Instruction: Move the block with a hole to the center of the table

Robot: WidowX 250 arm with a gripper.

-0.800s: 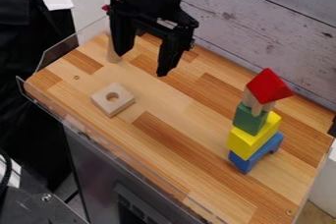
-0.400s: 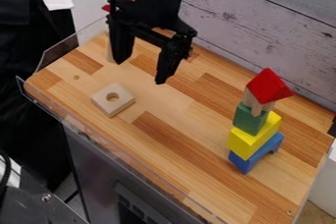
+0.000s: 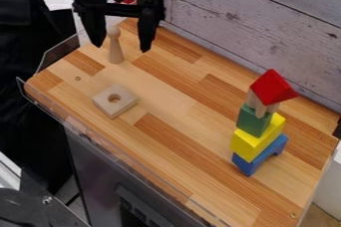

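My gripper (image 3: 122, 48) hangs over the far left part of the table, its two fingers spread apart with no block between them. The light wooden block with a round hole (image 3: 124, 105) lies flat on the wooden table (image 3: 174, 102), left of its middle. It is nearer the front edge than the gripper, and the two do not touch.
A wooden peg figure (image 3: 115, 52) stands upright beneath the gripper. At the right rises a stack with a blue arch (image 3: 271, 152), a yellow block, a green block and a red roof on top. Clear low walls edge the table, and a plank wall (image 3: 266, 37) stands behind.
The gripper has moved up and to the left in the view, bringing the peg figure into fuller sight. The holed block and the stack have stayed where they were.
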